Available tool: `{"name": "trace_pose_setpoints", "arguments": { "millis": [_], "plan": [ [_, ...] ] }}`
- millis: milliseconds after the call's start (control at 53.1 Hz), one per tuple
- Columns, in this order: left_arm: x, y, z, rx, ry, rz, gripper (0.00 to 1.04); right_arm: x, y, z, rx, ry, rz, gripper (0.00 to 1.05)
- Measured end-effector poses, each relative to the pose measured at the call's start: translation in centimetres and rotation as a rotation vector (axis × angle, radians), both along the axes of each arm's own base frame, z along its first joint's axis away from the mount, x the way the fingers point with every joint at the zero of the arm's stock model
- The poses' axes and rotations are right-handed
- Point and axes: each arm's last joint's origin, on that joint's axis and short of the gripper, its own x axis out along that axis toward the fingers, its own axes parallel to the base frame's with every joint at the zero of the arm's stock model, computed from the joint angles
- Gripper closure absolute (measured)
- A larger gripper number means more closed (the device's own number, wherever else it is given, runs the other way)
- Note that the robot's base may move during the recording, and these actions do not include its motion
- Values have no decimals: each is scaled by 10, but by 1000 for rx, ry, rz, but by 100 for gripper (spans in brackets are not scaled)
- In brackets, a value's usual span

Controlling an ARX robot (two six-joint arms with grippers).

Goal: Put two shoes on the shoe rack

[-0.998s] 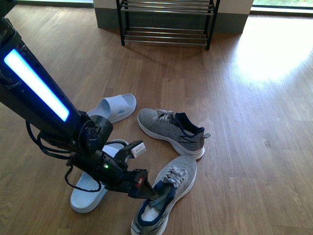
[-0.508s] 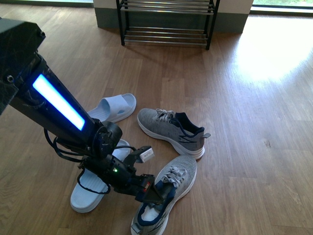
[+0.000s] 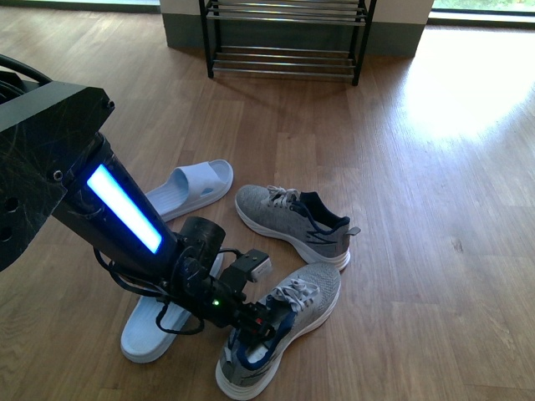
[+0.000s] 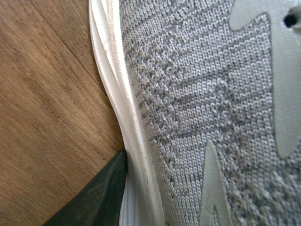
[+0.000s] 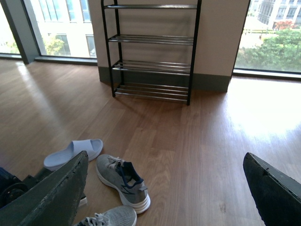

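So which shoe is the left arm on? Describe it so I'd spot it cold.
From the black shoe rack at the back, come back across the wooden floor to the four shoes. It is the grey knit sneaker nearest the camera, beside a pale blue slide. Unlike its twin further back, it has the left gripper at its navy collar.

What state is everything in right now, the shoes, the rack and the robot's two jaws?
Near grey sneaker: on the floor, jaws at its opening.
Far grey sneaker: upright on the floor, untouched.
Far slide: flat on the floor.
Near slide: on the floor, partly under the left arm.
Shoe rack: standing, no shoes on it.
Left gripper: cannot tell whether shut.
Right gripper: jaws open, empty.
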Motion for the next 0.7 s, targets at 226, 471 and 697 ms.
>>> {"name": "trace_pose_setpoints", "arguments": {
  "millis": [226, 471, 697],
  "plan": [
    [2, 1, 11, 80, -37, 65, 75, 0, 0, 0, 0, 0, 0, 9],
    [21, 42, 85, 185, -66, 347, 89, 0, 0, 0, 0, 0, 0, 9],
    [7, 64, 202, 124, -214, 538, 90, 0, 0, 0, 0, 0, 0, 9]
  ]
}}
